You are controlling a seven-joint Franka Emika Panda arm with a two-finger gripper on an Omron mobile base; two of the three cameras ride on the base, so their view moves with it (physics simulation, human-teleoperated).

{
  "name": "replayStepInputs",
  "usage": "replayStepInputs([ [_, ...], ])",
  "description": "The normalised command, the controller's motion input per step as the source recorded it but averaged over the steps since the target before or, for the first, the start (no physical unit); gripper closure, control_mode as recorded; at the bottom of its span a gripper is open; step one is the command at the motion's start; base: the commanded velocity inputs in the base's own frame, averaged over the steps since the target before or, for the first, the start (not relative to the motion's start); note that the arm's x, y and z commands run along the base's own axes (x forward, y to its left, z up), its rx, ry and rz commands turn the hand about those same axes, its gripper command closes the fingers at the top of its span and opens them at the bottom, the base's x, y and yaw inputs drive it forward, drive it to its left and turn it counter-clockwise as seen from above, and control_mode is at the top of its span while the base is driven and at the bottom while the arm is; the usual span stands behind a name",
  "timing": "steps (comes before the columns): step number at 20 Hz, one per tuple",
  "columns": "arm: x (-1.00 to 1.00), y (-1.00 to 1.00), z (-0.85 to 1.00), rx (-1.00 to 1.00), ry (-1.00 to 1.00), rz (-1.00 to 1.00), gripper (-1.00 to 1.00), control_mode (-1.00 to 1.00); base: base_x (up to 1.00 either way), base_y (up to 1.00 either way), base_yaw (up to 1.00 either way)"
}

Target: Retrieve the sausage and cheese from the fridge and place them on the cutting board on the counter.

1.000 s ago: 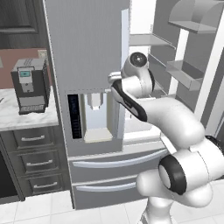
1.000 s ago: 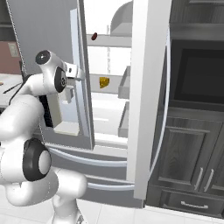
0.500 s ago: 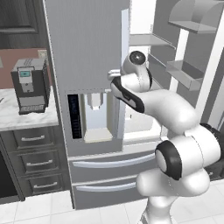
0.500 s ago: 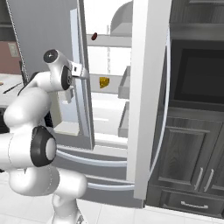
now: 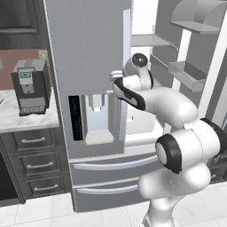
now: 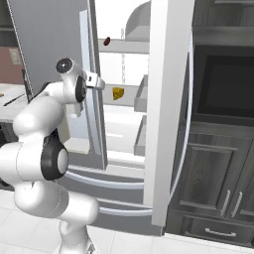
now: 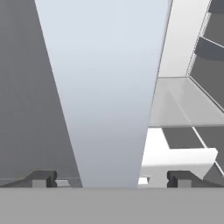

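The grey steel fridge [image 5: 88, 44] stands with its right door [image 6: 168, 99] swung wide. Inside, the dark reddish sausage [image 6: 105, 40] lies on an upper white shelf and the yellow cheese [image 6: 118, 93] sits on the shelf below. My gripper [image 6: 99, 83] is at the free edge of the left door, level with the cheese and left of it. In the hand view the gripper [image 7: 111, 179] is open, its fingertips [image 7: 43, 178] on either side of the pale door handle. The marble counter [image 5: 26, 119] lies left of the fridge. The cutting board is out of view.
A coffee machine [image 5: 30, 86] stands on the counter, over dark drawers [image 5: 35, 164]. Door bins [image 5: 190, 73] hang inside the open right door. Dark cabinets and a built-in oven [image 6: 223, 94] stand right of the fridge. The fridge's two drawers [image 5: 106, 177] are shut.
The arm has stretched forward, bringing its upper joints closer to the left door. The gripper has stayed open at the door's edge. Sausage and cheese have not moved.
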Motion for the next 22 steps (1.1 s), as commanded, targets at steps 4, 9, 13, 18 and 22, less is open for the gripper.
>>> replayStepInputs([
  [4,0.33,0.00,-0.29,0.02,0.00,0.00,-1.00,-1.00,0.00,0.00,0.00],
  [9,0.41,0.12,-0.31,0.00,0.00,-0.04,1.00,-1.00,0.00,0.00,0.00],
  [13,0.90,0.63,-0.54,0.00,0.01,-0.17,1.00,-1.00,0.00,0.00,0.00],
  [18,0.88,0.26,-0.44,0.00,0.03,-0.16,1.00,-1.00,0.00,0.00,0.00],
  [22,0.81,0.00,-0.16,0.00,0.14,-0.04,1.00,-1.00,0.00,0.00,0.00],
])
